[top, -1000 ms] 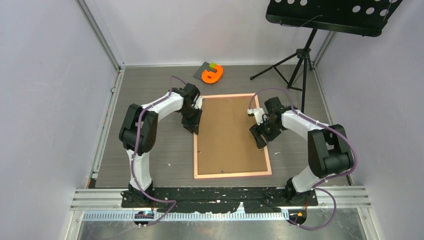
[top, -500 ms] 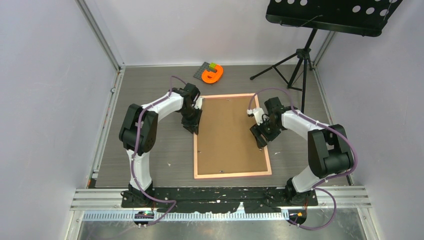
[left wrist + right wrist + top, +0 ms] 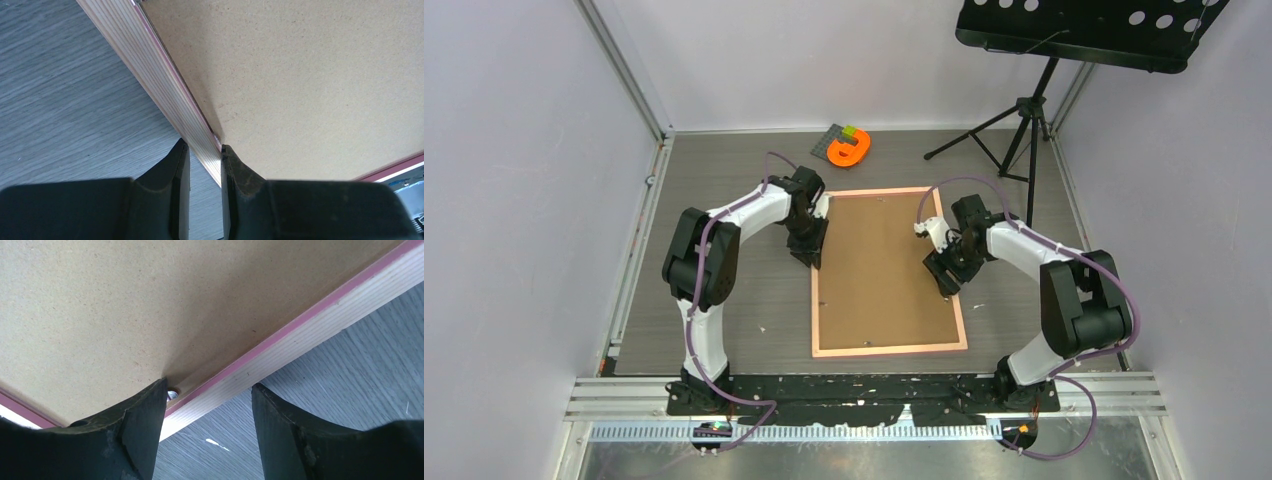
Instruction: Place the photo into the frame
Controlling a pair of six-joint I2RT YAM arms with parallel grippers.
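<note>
the pink frame [image 3: 889, 350] lies flat on the worktop [image 3: 724, 200] between the two arms, back side up. a brown backing board [image 3: 879, 260] fills its opening. the photo shows in no view, and i cannot tell whether it lies under the board. the left pincer [image 3: 809, 260] is clenched on the frame's left rail, a finger [image 3: 181, 165] on each side. the right pincer [image 3: 944, 287] stands released astride the right rail. its inner finger [image 3: 145, 415] is over the board by a small metal tab [image 3: 172, 394], and its outer one is off the rail over the worktop. since a second ago the right wrist has shifted slightly to the left. the frame, the board and the left arm have not moved.
</note>
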